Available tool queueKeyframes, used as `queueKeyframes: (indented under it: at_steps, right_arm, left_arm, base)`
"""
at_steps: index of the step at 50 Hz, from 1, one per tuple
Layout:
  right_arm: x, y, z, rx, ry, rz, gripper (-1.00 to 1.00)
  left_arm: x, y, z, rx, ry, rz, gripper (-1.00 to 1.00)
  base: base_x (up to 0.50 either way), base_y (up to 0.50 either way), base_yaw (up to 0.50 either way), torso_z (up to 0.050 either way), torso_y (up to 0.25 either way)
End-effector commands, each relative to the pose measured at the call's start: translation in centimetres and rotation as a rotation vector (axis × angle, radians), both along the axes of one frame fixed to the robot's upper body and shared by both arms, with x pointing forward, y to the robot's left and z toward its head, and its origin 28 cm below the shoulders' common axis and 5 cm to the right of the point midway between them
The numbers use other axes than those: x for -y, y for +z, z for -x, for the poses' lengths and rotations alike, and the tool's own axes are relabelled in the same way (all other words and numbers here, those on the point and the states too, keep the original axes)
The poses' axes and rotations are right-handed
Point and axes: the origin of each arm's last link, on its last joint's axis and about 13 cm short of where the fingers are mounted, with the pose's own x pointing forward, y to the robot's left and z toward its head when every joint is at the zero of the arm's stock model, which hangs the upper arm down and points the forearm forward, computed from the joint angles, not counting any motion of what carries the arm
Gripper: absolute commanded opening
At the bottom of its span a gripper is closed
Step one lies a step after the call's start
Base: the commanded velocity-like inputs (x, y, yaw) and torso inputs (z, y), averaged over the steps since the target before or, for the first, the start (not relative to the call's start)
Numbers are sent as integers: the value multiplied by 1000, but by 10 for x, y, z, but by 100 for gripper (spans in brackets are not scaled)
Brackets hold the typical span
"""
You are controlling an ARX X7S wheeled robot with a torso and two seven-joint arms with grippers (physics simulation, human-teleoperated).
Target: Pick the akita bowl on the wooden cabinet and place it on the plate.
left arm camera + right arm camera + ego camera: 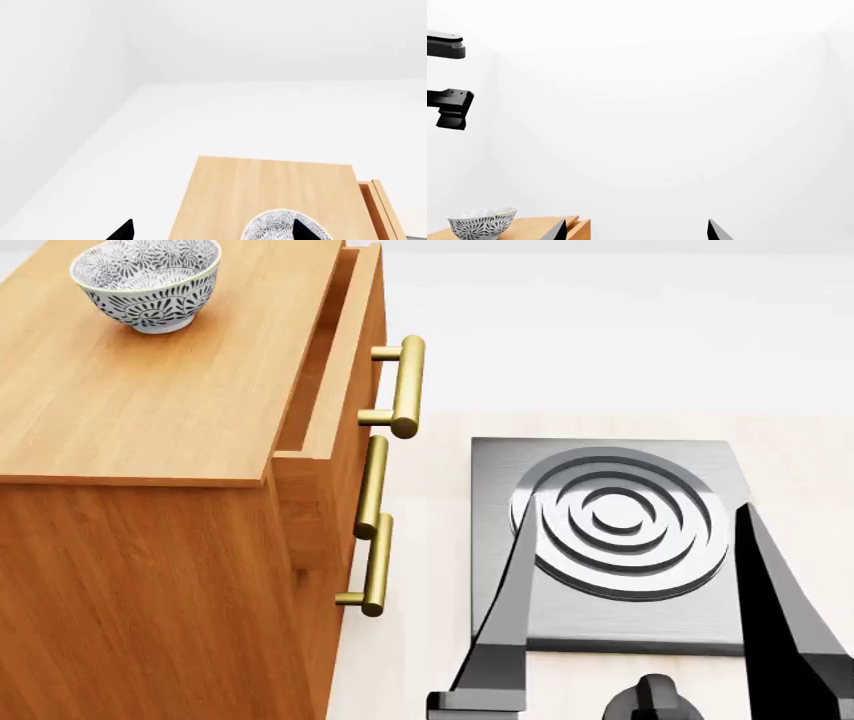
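I see the wooden cabinet (160,440) filling the left of my head view, top drawer slightly out. Beside it on the worktop (427,540) lies the dark stove plate (607,540). The bowl (147,282) stands upright, mouth up, near the cabinet top's far edge. Left tool (212,231) and right tool (637,231) are both spread apart, empty.

We are looking down on the wooden cabinet (267,192), the akita bowl (277,227) sitting at its twelve o'clock edge, our left gripper's (213,231) fingertips (123,231) standing apart.
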Motion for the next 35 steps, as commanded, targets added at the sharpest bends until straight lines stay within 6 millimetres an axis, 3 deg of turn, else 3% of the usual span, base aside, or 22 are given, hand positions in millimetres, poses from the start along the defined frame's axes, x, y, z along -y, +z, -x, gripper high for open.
queueKeyframes:
  at_steps: [1,21,35]
  right_arm:
    - [0,-1,0,-3,2,2,100]
    - [0,0,0,-3,5,1,100]
    - [-1,0,0,-2,6,3,100]
  left_arm:
    - [1,2,1,10,-9,-11,100]
    - [1,4,1,14,-15,-12,100]
    - [-2,4,2,17,-14,-5,100]
  base:
    - [0,0,0,0,0]
    - [0,0,0,0,-250]
    - [0,0,0,0,0]
